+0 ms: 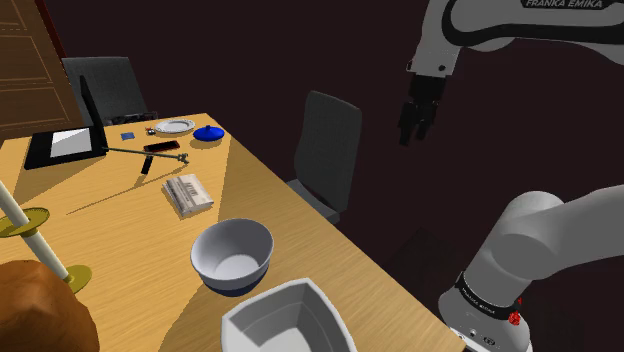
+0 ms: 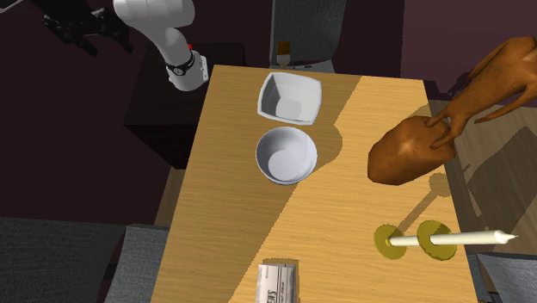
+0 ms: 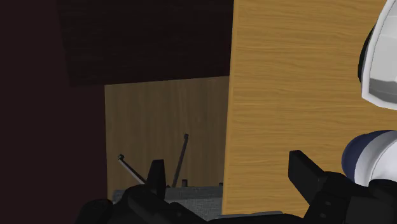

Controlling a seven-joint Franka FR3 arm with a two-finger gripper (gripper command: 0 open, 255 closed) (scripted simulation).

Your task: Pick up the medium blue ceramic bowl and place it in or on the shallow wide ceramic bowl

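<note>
Shoulder view: gripper (image 1: 412, 135) hangs high, off the table (image 1: 120, 230) edge, fingers apart, empty. Blue-bottomed round bowl (image 1: 232, 258) sits just beside the squarish white bowl (image 1: 290, 318) — likely the target. Swing over, drop onto the near rim — one finger inside, one outside.
</note>
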